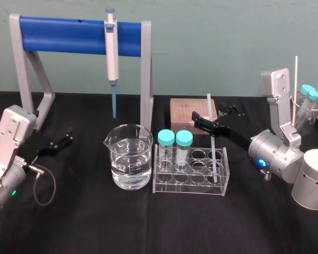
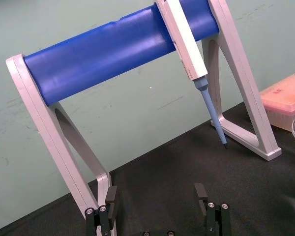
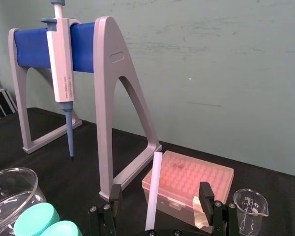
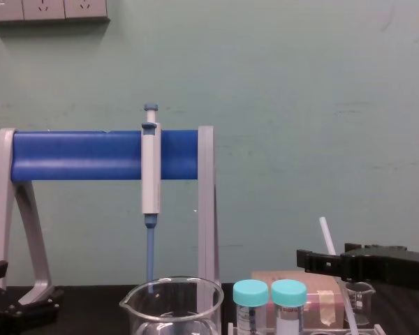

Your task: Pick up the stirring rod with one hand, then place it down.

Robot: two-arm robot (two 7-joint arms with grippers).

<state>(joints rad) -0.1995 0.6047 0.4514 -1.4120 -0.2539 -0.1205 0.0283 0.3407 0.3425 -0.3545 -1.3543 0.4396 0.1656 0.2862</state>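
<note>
Head view table: I'm looking at a black table [image 1: 85, 227] carrying a pipette stand [image 1: 146, 79], a glass beaker [image 1: 130, 159] of water and a clear tube rack [image 1: 191, 180].
Stirring rod [image 1: 214, 148]: it's standing in the right end of the rack, leaning a bit and poking well above it.
Right gripper [image 3: 160, 191]: it's hovering around the rod's upper part with its jaws spread wide; the rod's sitting between them and, far as I can tell, touching neither.
Left gripper [image 2: 156, 192]: it's sitting parked on my left by the stand's foot, gaping wide and gripping nothing.
</note>
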